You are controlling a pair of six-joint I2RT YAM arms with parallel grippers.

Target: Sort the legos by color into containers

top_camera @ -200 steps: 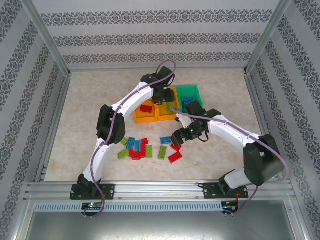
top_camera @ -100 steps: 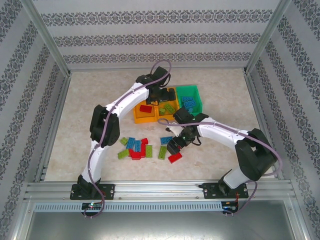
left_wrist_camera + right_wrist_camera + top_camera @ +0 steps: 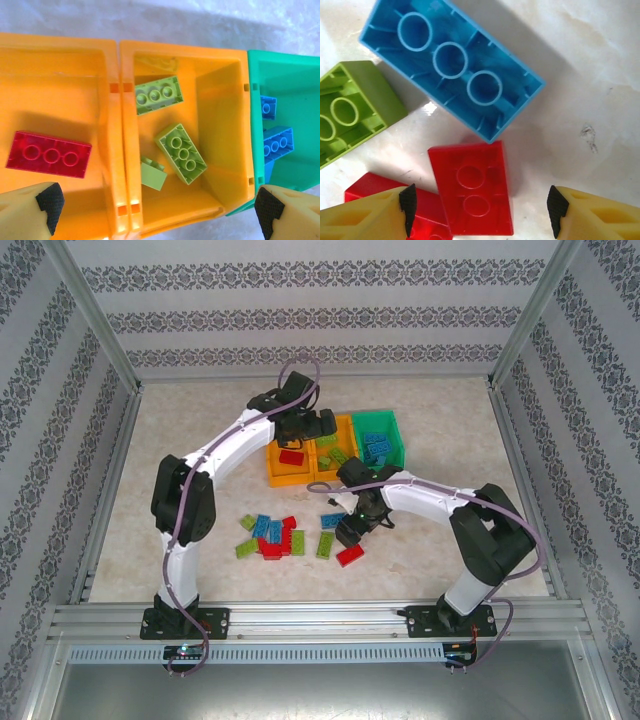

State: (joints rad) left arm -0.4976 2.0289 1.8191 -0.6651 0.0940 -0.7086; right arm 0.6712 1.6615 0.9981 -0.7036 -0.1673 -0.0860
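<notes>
Right hand (image 3: pixel 480 209), partly open, straddles a red lego (image 3: pixel 472 187) on the bench (image 3: pixel 580 75), yet its 9 o'clock finger (image 3: pixel 365 217) hangs over a second red lego (image 3: pixel 372 184), so closing may pinch both or tip the first.

Two orange bins (image 3: pixel 275 480) and a green bin (image 3: pixel 402 445) sit in a row, green at the 3 o'clock end, with the left gripper (image 3: pixel 300 435) over the orange ones. Loose legos (image 3: pixel 272 537) lie at 6 o'clock from them, and the right gripper (image 3: pixel 350 530) is down at that bunch's 3 o'clock edge.
</notes>
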